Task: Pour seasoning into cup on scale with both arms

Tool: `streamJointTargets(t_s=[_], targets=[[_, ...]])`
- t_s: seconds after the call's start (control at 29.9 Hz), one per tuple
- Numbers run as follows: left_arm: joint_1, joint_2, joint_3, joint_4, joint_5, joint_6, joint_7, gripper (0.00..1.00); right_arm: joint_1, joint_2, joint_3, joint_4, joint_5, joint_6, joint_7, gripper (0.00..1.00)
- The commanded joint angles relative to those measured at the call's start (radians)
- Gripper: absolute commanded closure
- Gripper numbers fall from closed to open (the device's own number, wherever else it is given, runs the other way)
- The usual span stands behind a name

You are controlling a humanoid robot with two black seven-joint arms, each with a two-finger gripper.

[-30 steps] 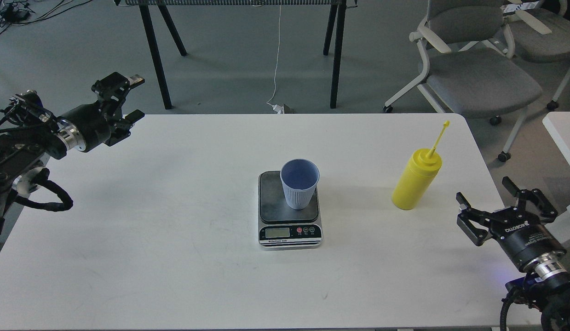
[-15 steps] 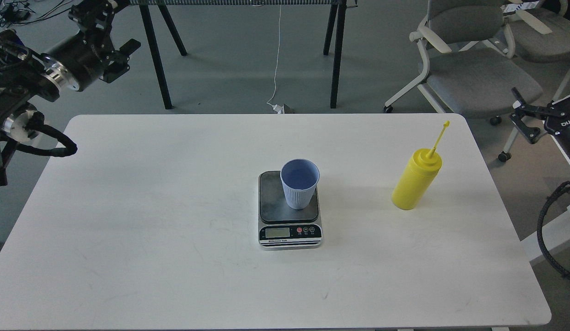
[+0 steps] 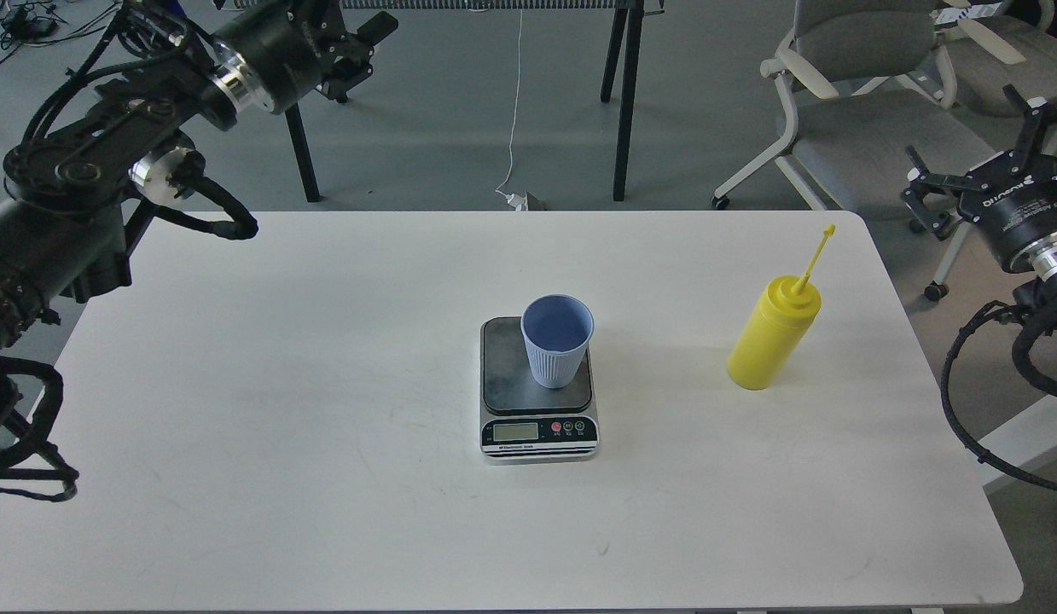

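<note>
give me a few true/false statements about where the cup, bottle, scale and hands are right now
1. The light-blue cup stands upright on the scale. True.
2. The yellow squeeze bottle lies on its side. False: it stands upright on the white table, right of the scale.
3. The right hand grips the bottle. False: it is open, apart from it, past the table's right edge.
4. The left hand is far from the cup, beyond the table's far-left corner. True.
5. The bottle's cap strap sticks up. True.
</note>
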Motion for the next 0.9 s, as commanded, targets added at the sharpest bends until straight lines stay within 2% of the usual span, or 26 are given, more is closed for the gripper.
streamJointTargets(t_s=[0.0,0.23,0.57,0.87], targets=[[-0.005,-0.01,-0.002,-0.079,0.007,0.0,0.0,0.0,0.002,0.011,-0.001,-0.015,-0.001,0.0,0.004,0.01],[0.021,0.005,-0.002,-0.107,0.007,0.0,0.0,0.0,0.0,0.009,-0.003,-0.014,-0.001,0.0,0.004,0.01],[0.18,0.07,-0.012,-0.032,-0.006,0.0,0.0,0.0,0.002,0.021,-0.003,-0.014,-0.003,0.0,0.004,0.01],[0.219,0.117,-0.015,-0.03,-0.071,0.0,0.0,0.0,0.003,0.014,-0.003,-0.014,-0.003,0.0,0.004,0.01]])
